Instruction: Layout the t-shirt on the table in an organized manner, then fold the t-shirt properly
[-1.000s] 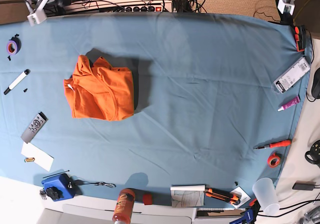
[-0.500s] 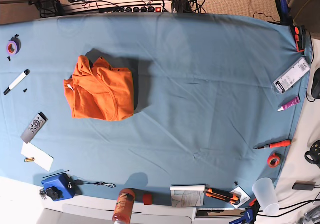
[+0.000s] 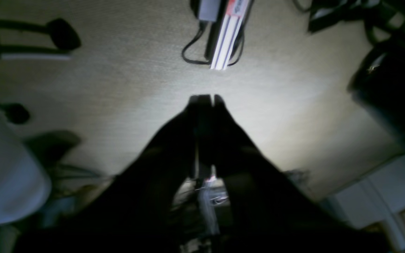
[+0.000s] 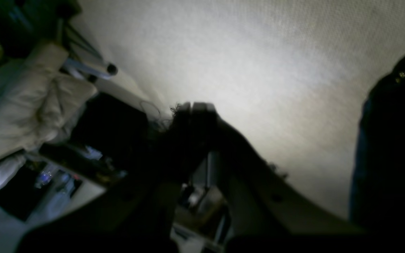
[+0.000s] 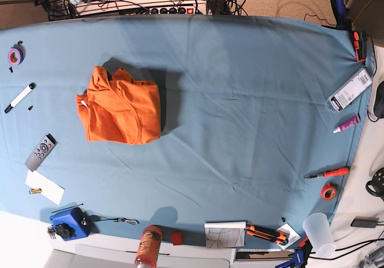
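Observation:
The t-shirt (image 5: 120, 106) is a bright orange bundle, loosely folded and crumpled, lying left of centre on the table (image 5: 252, 118), which is covered in teal-blue cloth. Neither arm reaches over the table in the base view. In the left wrist view my left gripper (image 3: 205, 99) is a dark silhouette with its fingers pressed together, nothing between them, against beige carpet. My right gripper (image 4: 192, 105) looks the same in the right wrist view: shut and empty, off the table.
Small items ring the table: purple tape (image 5: 16, 55), marker (image 5: 20, 97), remote (image 5: 41, 151) and blue box (image 5: 69, 223) on the left, an orange bottle (image 5: 148, 246) in front, a screwdriver (image 5: 328, 173), tape roll (image 5: 329, 191) and cup (image 5: 318, 234) on the right.
The white arm parts seen at the top corners of the base view have drawn back to its top edge. The t-shirt has not moved.

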You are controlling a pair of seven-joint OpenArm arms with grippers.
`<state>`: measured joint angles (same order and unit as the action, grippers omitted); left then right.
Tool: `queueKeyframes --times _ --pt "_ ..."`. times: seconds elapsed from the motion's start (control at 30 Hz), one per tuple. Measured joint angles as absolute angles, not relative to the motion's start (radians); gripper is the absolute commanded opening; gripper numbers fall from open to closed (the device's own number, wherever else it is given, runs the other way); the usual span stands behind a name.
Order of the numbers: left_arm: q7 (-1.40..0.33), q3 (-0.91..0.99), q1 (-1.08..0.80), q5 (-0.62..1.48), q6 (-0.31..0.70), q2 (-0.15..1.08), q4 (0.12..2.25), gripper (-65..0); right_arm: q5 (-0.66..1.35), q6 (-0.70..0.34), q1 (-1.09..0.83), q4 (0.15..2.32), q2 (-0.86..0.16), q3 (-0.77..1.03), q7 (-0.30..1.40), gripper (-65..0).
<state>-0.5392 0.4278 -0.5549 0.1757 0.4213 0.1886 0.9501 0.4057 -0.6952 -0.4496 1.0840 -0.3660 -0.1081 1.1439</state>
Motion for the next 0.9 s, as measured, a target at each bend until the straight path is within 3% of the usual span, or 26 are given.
queueKeyframes --times 0.17,0.27,0.4,0.6,0.67,0.9 --pt "-0.432 0.234 -0.45 0.133 0.26 0.178 0.809 -65.0 0.265 -0.693 -0.334 0.907 -0.366 -0.263 0.962 -65.0" --pt "-0.389 0.196 -0.401 0.13 0.213 0.149 0.732 -65.0 0.185 -0.692 -0.27 0.822 -0.366 -0.35 0.852 -65.0" --pt "-0.304 0.194 -0.366 0.126 0.217 0.102 0.65 -65.0 0.083 -0.638 -0.213 0.737 -0.362 -0.467 0.663 -65.0" --pt "-0.241 0.197 -0.351 0.079 0.216 0.094 0.619 -65.0 -0.126 -0.391 -0.197 0.665 -0.34 -0.605 0.27 -65.0" --pt "-0.241 0.197 -0.351 0.079 0.216 0.094 0.617 -65.0 -0.156 -0.34 -0.197 0.653 -0.331 -0.639 0.217 -65.0" --pt "-0.237 0.197 -0.351 0.079 0.216 0.094 0.618 -65.0 -0.154 -0.345 -0.176 0.654 -0.309 -0.742 0.198 -65.0"
